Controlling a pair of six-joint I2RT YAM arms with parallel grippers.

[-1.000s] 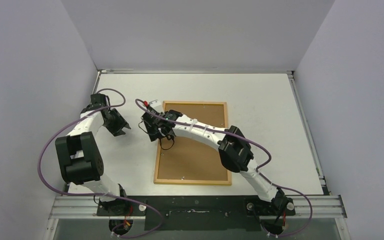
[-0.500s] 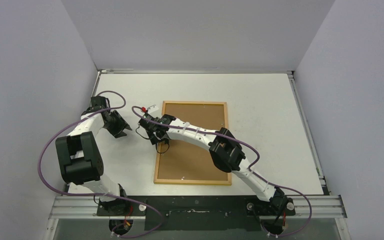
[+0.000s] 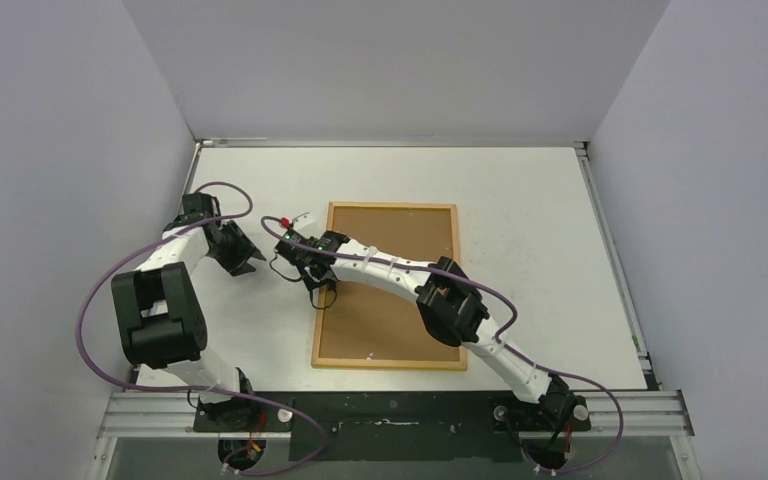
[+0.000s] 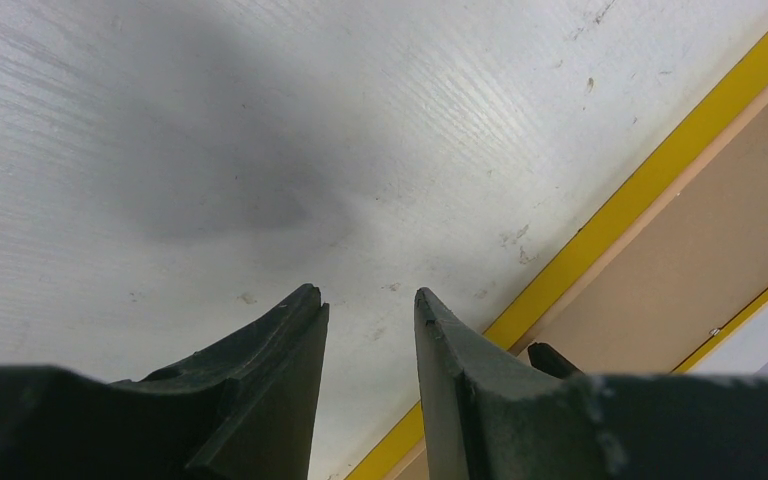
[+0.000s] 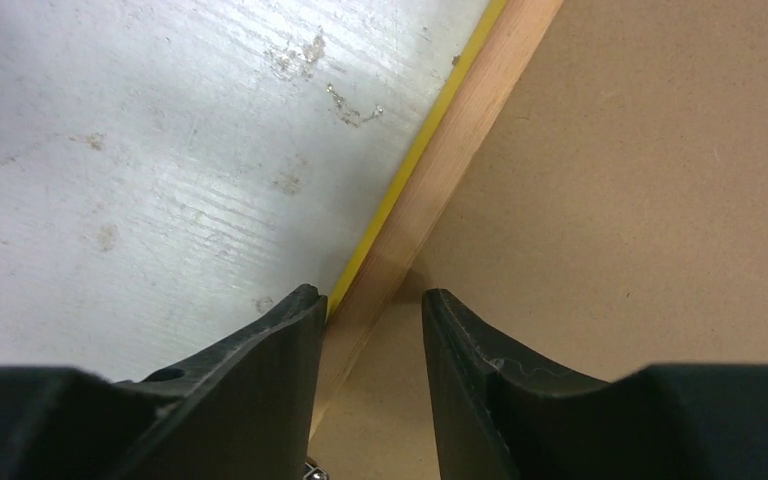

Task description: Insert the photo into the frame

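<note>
The frame (image 3: 317, 330) lies face down at the table's middle, its wooden back edges up and its yellow border showing at the side. The brown backing board (image 3: 390, 320) fills it. The photo is not in view. My right gripper (image 3: 317, 283) is open and low over the frame's left edge. In the right wrist view its fingertips (image 5: 372, 293) straddle the wooden edge (image 5: 450, 170), one finger over the table and one over the board (image 5: 640, 200). My left gripper (image 3: 250, 262) is open and empty over bare table left of the frame; the left wrist view (image 4: 365, 295) shows the yellow border (image 4: 650, 185) to its right.
Grey walls close in the table on the left, back and right. Purple cables loop from both arms. A small white-and-red part (image 3: 295, 218) sits on my right gripper.
My right gripper has come down at the frame's left edge, and its elbow has moved left. The frame's lower end has shifted slightly right. My left gripper has hardly moved.
</note>
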